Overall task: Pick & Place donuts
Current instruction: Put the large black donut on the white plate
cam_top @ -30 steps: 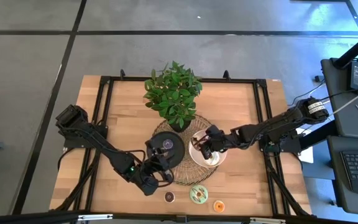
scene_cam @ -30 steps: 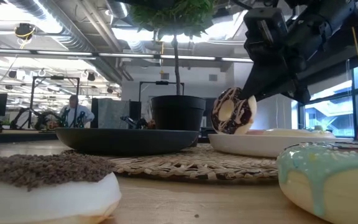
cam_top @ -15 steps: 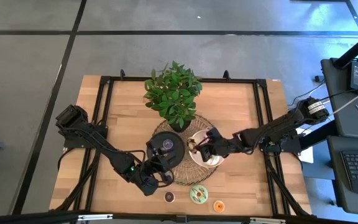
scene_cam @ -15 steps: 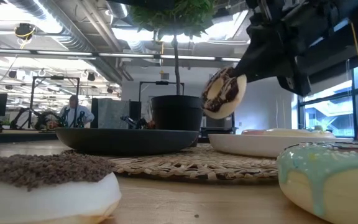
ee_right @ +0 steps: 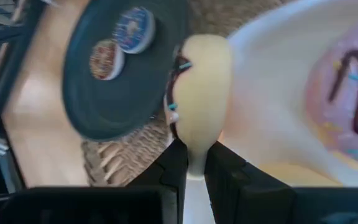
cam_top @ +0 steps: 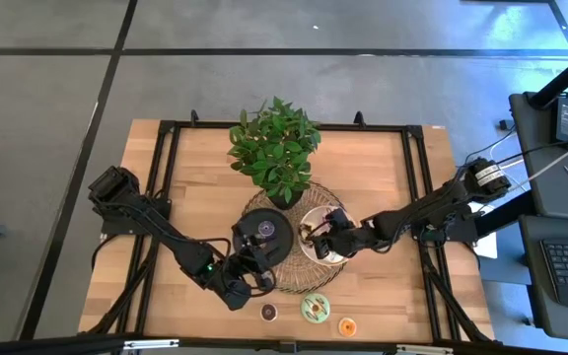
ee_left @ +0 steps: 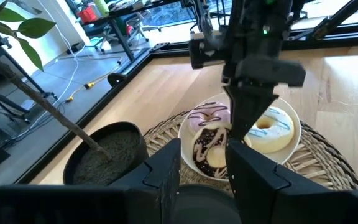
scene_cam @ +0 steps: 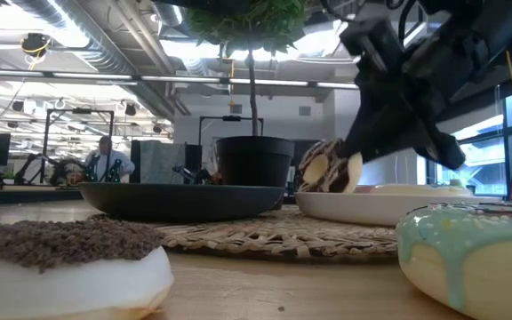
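Note:
My right gripper (cam_top: 316, 240) is shut on a donut (scene_cam: 327, 167) iced in chocolate and cream, at the left rim of the white plate (cam_top: 346, 258). That plate holds a pink donut (ee_left: 207, 114) and a blue-iced donut (ee_left: 270, 127). The black plate (cam_top: 276, 247) carries two small donuts (ee_right: 132, 28) (ee_right: 104, 59). My left gripper (cam_top: 254, 264) hovers over the black plate's near edge, open, with nothing between its fingers (ee_left: 166, 174). Three more donuts, brown (cam_top: 269, 313), green (cam_top: 315, 308) and orange (cam_top: 347, 325), lie flat near the table's front edge. My right gripper pinches the donut's ring (ee_right: 197, 140) between its two fingers, across its thickness. The fingers (ee_left: 246, 124) slant down from the table's right. The donut stands on edge, tilted, its lower edge (scene_cam: 325, 188) at the white plate's left rim; whether it touches the plate I cannot tell.
Both plates sit on a round woven mat (cam_top: 294, 279). A potted plant (cam_top: 276, 148) stands just behind them. In the low view the brown-sprinkled donut (scene_cam: 69, 258) and the green donut (scene_cam: 478, 258) fill the foreground. A person (scene_cam: 109, 162) is in the room far behind.
My right gripper has moved toward the table's front edge and come down, rolling its wrist. The donut rose a little, then sank to the white plate's left rim, turning about as it went. My left gripper has kept still.

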